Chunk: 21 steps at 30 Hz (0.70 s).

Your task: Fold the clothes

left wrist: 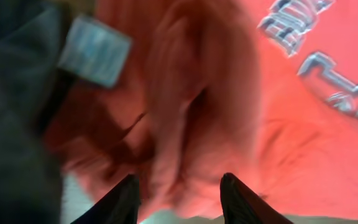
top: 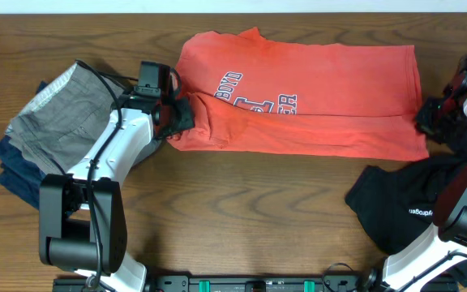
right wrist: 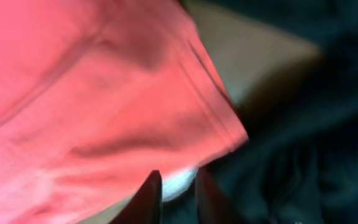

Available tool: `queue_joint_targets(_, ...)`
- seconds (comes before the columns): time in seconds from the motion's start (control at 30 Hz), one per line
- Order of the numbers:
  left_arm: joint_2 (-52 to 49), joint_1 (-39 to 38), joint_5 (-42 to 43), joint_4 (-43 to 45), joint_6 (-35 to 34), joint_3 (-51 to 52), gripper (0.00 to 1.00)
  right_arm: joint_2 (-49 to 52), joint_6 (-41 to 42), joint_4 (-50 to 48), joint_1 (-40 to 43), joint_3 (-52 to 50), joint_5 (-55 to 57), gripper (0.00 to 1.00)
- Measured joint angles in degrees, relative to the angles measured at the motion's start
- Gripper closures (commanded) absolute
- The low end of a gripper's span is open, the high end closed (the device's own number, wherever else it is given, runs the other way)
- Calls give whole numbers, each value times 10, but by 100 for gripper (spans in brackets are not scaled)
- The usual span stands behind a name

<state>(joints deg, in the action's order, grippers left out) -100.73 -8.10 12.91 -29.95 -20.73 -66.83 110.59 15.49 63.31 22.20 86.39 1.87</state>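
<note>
Gripping both short ends squarely was what this step asked of you. The orange shirt (top: 314,105) lay doubled lengthwise across the upper middle of the overhead frame, its printed letters showing left of centre. Your left gripper (top: 178,113) sat at the bunched left end with its jaws partly open. Cloth was heaped just ahead of them and nothing was caught, so you needed to push in and take every layer before closing. Your right gripper (top: 426,120) sat at the shirt's lower right corner with its jaws narrow. Whether the hem was pinched there could not be told from the blurred wrist view. By my judgement, an even lift on both sides would have kept the edges matched. A black garment (top: 404,211) lay just beside that corner and risked being snagged. At mid-left a folded grey garment (top: 55,122) rested on a navy one (top: 14,174). Dark wooden table (top: 250,219) filled the rest, and the room showed only as a pale strip along the top.
</note>
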Motion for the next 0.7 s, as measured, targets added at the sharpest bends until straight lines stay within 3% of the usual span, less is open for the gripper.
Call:
queue_joint_targets(0.4, 0, 43, -49, -55, 16, 0, 57, 0, -7, 32, 0, -14, 0, 85)
queue_joint_targets(0.7, 0, 197, -46, 3, 25, 9, 54, 0, -7, 45, 0, -14, -7, 87)
